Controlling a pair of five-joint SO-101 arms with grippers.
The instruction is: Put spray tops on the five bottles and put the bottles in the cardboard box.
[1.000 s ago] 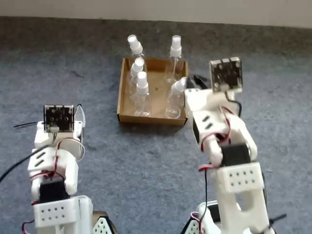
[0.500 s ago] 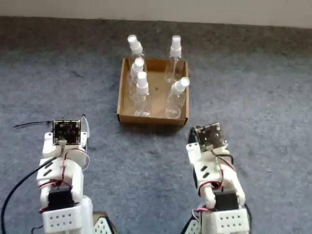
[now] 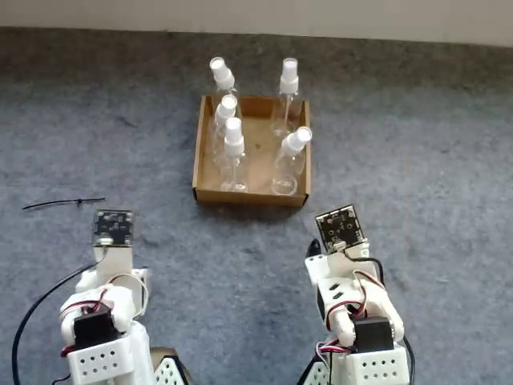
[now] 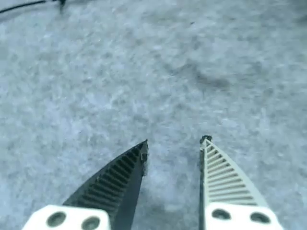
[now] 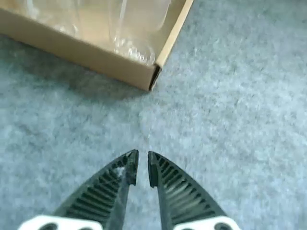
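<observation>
"While the two arms are sitting folded low at the bottom of the high view, where is the cardboard box (image 3: 248,195) lying?"

"It is sitting in the upper middle of that view on the grey carpet (image 3: 433,160), apart from both arms. Five clear bottles (image 3: 233,156) are standing inside it, each one wearing a white spray top (image 3: 288,74). Two are standing by the far wall and three nearer the front."

"How is the right claw (image 5: 142,154) looking?"

"It is hanging just over the carpet with its jaws drawn almost together. Only a thin slit is showing between them and they are gripping nothing. In the right wrist view the box's near corner is lying in the upper middle, above the tips, near them but not touching. The base of one bottle is showing just inside that corner. From above, the right arm (image 3: 353,297) is sitting at the lower right, below the box's right corner."

"And the left claw (image 4: 174,142)?"

"Its jaws are standing clearly apart, with only carpet showing between them. A thin black cable (image 4: 29,5) is lying in the upper left corner of the left wrist view, well apart from the tips. From above, the left arm (image 3: 104,305) is sitting at the lower left, and the box is lying up and to the right of it."
</observation>
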